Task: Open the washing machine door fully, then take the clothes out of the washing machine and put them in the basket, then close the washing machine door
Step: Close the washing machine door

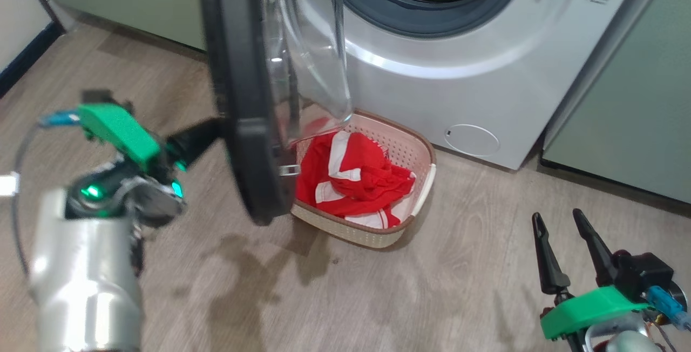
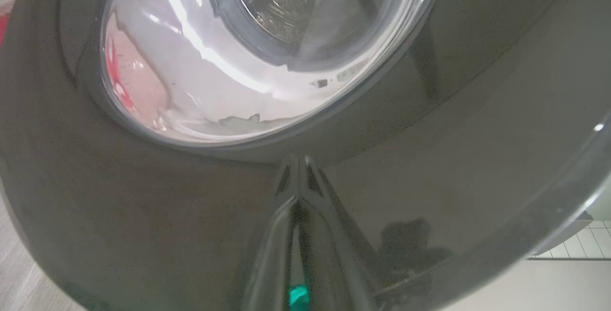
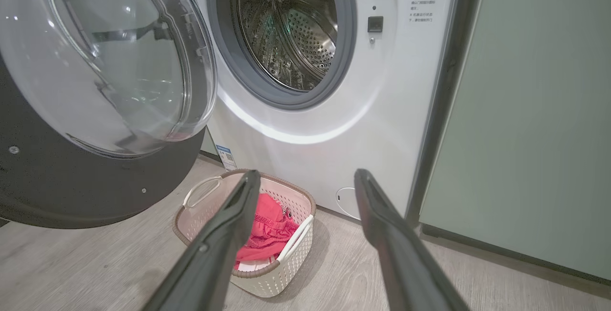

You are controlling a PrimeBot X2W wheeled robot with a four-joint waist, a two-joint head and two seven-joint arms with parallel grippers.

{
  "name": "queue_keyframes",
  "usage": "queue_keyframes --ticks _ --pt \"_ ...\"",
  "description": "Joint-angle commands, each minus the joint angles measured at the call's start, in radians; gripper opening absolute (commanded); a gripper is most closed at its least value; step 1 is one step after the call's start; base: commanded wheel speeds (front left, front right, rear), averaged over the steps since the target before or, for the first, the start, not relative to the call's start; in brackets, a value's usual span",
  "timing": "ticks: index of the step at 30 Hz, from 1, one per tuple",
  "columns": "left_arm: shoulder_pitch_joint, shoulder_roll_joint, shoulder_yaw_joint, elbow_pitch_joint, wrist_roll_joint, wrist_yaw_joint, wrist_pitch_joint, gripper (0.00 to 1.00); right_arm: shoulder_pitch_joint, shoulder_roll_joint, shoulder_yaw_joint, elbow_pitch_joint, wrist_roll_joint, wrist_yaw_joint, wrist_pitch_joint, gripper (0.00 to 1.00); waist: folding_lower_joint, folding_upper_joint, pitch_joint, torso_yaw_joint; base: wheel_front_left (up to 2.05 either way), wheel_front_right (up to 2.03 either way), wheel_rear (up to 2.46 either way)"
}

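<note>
1. At lower right: right gripper upright, fingers spread, holding nothing.
2. At left, left gripper clenched, tips against the black rim of the washing machine door, which stands open.
3. Under the door, clothes lie in the basket.
4. Behind, washing machine; panel print too small to read.

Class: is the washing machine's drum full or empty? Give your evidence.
Empty, as far as visible: the drum shows bare perforated metal, while the red clothes lie in the basket.
</note>
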State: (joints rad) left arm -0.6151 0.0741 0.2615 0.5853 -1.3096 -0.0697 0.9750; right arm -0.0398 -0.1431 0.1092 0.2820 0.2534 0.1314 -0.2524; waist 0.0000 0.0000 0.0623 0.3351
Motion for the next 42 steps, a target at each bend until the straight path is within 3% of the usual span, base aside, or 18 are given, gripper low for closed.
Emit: queue_keyframes --ticks 1,9,18,23,33,36,42 --pt "-0.009 0.018 0.013 -0.053 0.006 0.002 -0.011 0.0 -0.025 -0.007 0.019 -0.033 -0.009 -0.001 -0.009 1.0 0.0 0.0 0.003 -0.011 0.0 0.0 0.0" --pt "0.033 -0.022 -0.071 -0.087 -0.005 -0.021 -0.131 0.0 -0.042 -0.01 0.024 -0.033 -0.007 -0.001 -0.009 1.0 0.0 0.0 0.019 -0.092 0.0 0.0 0.0" --pt "0.012 -0.024 -0.167 -0.021 -0.076 -0.052 -0.302 0.0 -0.048 -0.009 0.016 -0.034 -0.006 -0.001 -0.009 1.0 0.0 0.0 0.028 -0.258 0.0 0.0 0.0" --pt "-0.008 -0.023 -0.19 0.004 -0.063 -0.058 -0.377 0.0 -0.043 -0.005 0.014 -0.034 -0.008 -0.001 -0.009 1.0 0.0 0.0 0.029 -0.355 0.0 0.0 0.0" --pt "-0.092 0.012 -0.195 0.095 0.01 -0.061 -0.535 0.0 -0.05 0.004 0.014 -0.038 -0.007 -0.001 -0.009 1.0 0.0 0.0 0.054 -0.511 0.0 0.0 0.0" --pt "-0.156 0.048 -0.177 0.166 0.039 -0.061 -0.638 0.0 -0.065 0.009 0.019 -0.043 -0.007 -0.001 -0.009 1.0 0.0 0.0 0.078 -0.571 0.0 0.0 0.0" --pt "-0.24 0.077 -0.164 0.233 0.029 -0.061 -0.724 0.0 -0.073 0.015 0.015 -0.043 -0.007 -0.001 -0.009 1.0 0.0 0.0 0.102 -0.632 0.0 0.0 0.0"
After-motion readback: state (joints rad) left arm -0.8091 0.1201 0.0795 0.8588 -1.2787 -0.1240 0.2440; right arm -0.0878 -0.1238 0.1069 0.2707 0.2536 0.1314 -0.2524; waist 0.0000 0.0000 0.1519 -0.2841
